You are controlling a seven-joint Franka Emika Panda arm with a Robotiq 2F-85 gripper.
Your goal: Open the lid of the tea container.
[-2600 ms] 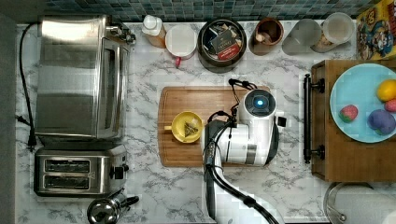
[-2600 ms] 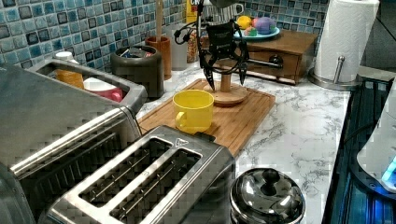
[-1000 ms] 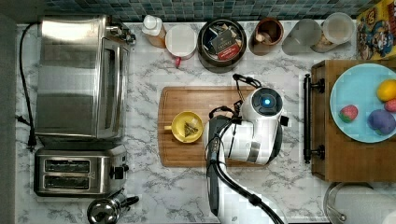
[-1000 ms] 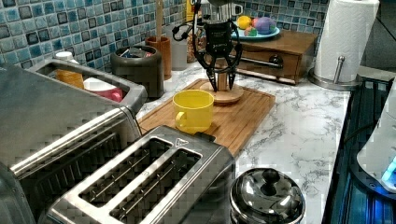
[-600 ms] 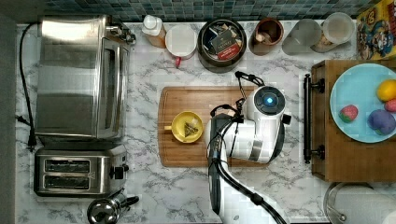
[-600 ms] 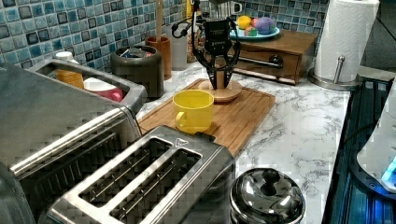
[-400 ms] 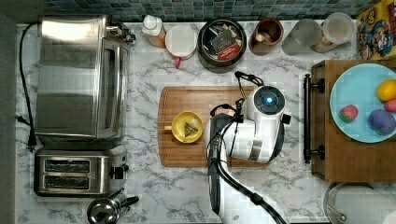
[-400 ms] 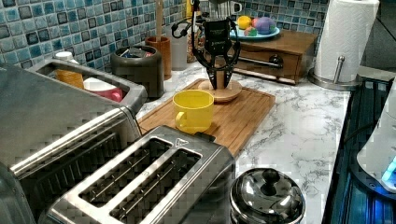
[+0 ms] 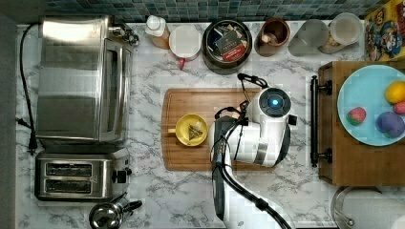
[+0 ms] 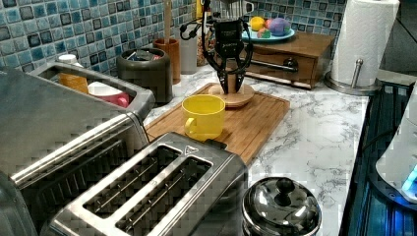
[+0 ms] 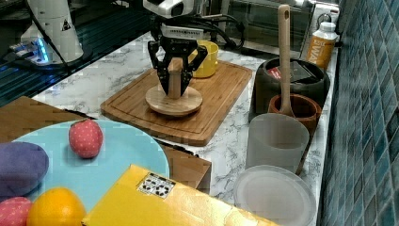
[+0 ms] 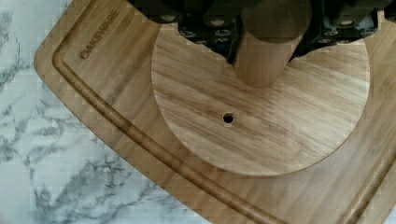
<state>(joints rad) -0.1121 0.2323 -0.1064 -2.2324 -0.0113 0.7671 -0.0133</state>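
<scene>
The tea container [image 9: 227, 40] is a wide black tin at the back of the counter, standing open with dark and red packets showing; I also see the tea container [image 10: 145, 69] [image 11: 291, 80] from the sides. Its lid [image 11: 174, 101], a round wooden disc with an upright knob, lies flat on the cutting board [image 9: 191, 102]. My gripper [image 11: 175, 82] points straight down over the lid [image 10: 231, 96], its fingers pressed against both sides of the knob. In the wrist view the gripper [image 12: 266, 42] clasps the knob above the lid [image 12: 261, 121].
A yellow cup [image 9: 191, 130] with a tea bag sits on the board beside the lid. A brown jar with a wooden pestle [image 11: 287, 106], frosted cups, a toaster oven [image 9: 81, 76], toaster [image 9: 79, 174] and a wooden stand with a fruit plate [image 9: 367, 105] surround the board.
Over the past 2.6 s my gripper closed on the knob of the lid, shifting slightly to the top view's right. My gripper has still moved slightly in the last half second.
</scene>
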